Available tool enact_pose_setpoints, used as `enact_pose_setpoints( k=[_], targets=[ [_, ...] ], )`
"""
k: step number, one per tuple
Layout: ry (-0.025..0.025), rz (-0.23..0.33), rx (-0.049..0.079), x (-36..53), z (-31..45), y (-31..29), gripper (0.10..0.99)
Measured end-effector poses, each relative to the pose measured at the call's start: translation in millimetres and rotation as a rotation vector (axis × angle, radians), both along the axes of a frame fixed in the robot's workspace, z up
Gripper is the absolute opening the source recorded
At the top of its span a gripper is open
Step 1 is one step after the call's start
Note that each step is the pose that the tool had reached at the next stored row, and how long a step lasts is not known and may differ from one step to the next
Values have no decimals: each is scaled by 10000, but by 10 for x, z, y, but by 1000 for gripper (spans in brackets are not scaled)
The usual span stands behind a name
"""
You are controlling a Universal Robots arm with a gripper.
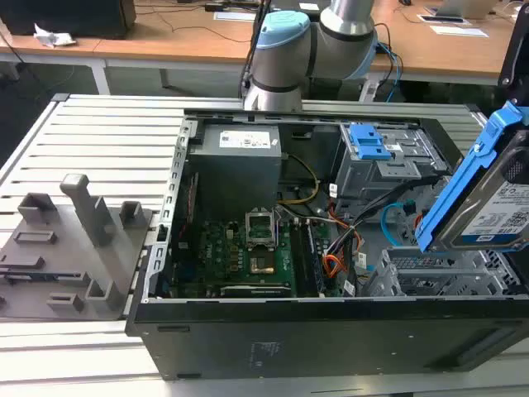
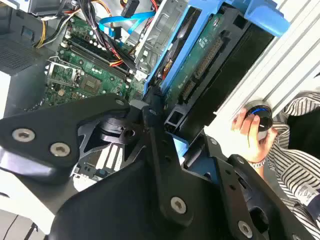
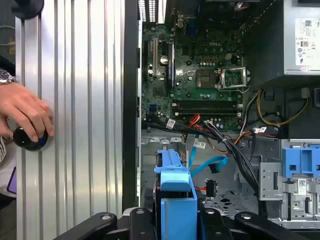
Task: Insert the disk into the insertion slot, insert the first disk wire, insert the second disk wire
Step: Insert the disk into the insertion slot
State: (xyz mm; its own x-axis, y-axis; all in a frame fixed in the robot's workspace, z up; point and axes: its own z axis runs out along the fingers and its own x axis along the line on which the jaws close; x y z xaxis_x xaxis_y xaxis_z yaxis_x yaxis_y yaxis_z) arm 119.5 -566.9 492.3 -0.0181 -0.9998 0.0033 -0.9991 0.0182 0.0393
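Above the black case's (image 1: pixel 273 331) corner at the exterior view's right, the flat silver disk (image 1: pixel 506 207) in its blue plastic bracket hangs tilted, clamped between the gripper's (image 3: pixel 173 216) black fingers, over the perforated sheet-metal slot (image 1: pixel 434 277). Beside the slot curls the flat light-blue wire (image 1: pixel 384 219).

Little in print can be made out beyond "DELL" on the green motherboard.
- White label on the disk (image 1: pixel 498 211): rows of fine print, unreadable.
- White sticker (image 1: pixel 248 139) on the grey power supply (image 1: pixel 240 174): unreadable in the exterior and first wrist views.
- Small white tags (image 3: pixel 171 123) on the black cables: unreadable.
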Motion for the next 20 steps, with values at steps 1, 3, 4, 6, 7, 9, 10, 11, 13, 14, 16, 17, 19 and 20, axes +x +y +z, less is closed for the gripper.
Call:
enact_pose_setpoints(
  k=[1, 3, 4, 6, 7, 9, 10, 11, 13, 14, 16, 17, 19, 20],
  targets=[
    [0, 0, 1, 0, -28, 0, 369],
    [0, 0, 0, 0, -73, 0, 369],
    [0, 0, 0, 0, -89, 0, 369],
    [0, 0, 1, 0, -108, 0, 369],
    [0, 0, 0, 0, -113, 0, 369],
    [0, 0, 1, 0, -133, 0, 369],
    [0, 0, 0, 0, -154, 0, 369],
    [0, 0, -1, 0, -168, 0, 369],
    [0, -1, 0, 0, -183, 0, 369],
    [0, 0, 0, 0, -190, 0, 369],
    [0, 0, 0, 0, -212, 0, 369],
    [0, 0, 0, 0, -225, 0, 369],
    [0, 0, 0, 0, -262, 0, 369],
    [0, 0, 0, 0, -292, 0, 369]
  ],
)
